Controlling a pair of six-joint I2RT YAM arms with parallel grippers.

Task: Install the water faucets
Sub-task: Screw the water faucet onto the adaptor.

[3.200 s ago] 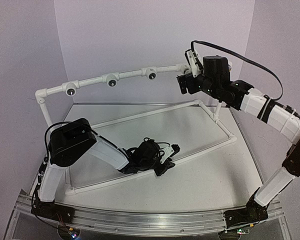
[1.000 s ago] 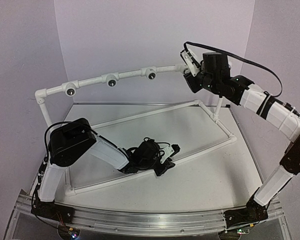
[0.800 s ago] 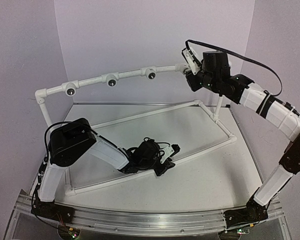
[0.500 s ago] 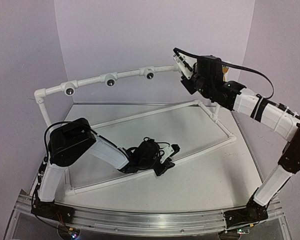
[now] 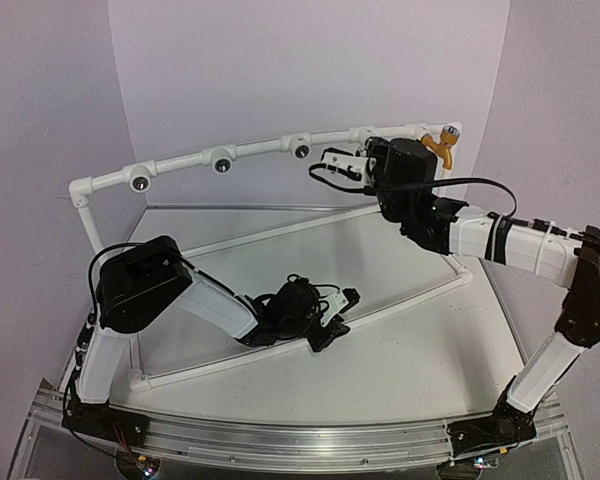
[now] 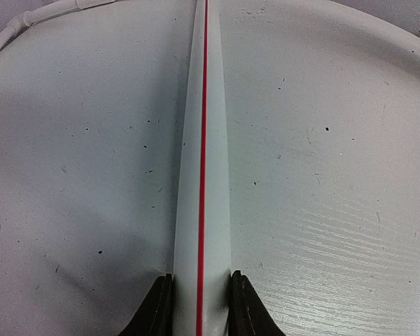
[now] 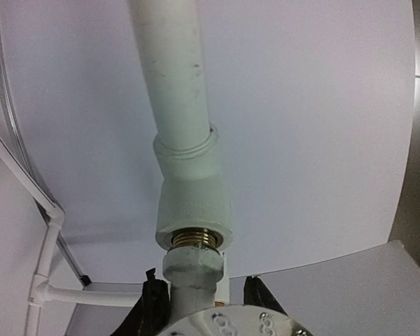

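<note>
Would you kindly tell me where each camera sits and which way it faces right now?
Top external: above and behind the bases, facing down over the table, white pipe frame, left arm and right arm.
Left wrist: low over the table, facing along a white pipe with a red line, clamped by its jaws at bottom.
Right wrist: raised, facing up at a white pipe socket; a white plastic faucet sits between its jaws.
Shared: top and left wrist both show the table.
</note>
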